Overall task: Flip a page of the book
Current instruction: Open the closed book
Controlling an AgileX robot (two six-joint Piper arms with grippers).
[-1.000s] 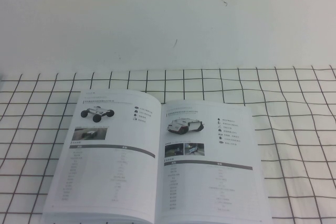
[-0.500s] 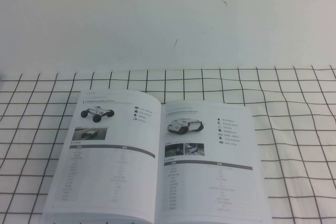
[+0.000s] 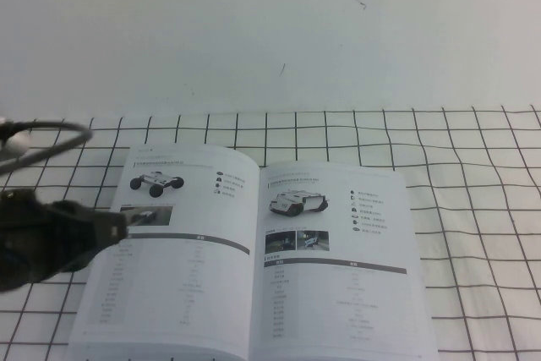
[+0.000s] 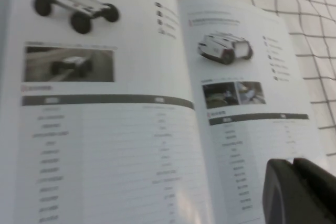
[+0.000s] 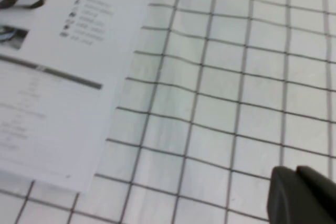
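Note:
The book [image 3: 254, 209] lies open and flat on the gridded cloth. Its left page [image 3: 186, 276] shows a wheeled robot, a small photo, an icon list and a table under a dark bar. Its right page [image 3: 347, 285] shows a tracked robot, an icon list and a table. My left gripper [image 3: 121, 224] is shut and empty, over the left page's outer edge. In the left wrist view the left gripper [image 4: 293, 162] hangs above the right page [image 4: 247, 140]. My right gripper [image 5: 295, 170] is shut and empty over bare cloth, to the right of the book [image 5: 52, 77]; the high view does not show it.
The white cloth with black grid lines [image 3: 482, 209] covers the table around the book. A plain white wall [image 3: 270, 31] rises behind it. A cable loop [image 3: 51, 128] hangs off my left arm at the left edge.
My left arm has come into the high view from the left and now reaches over the book's left page. The book has not moved.

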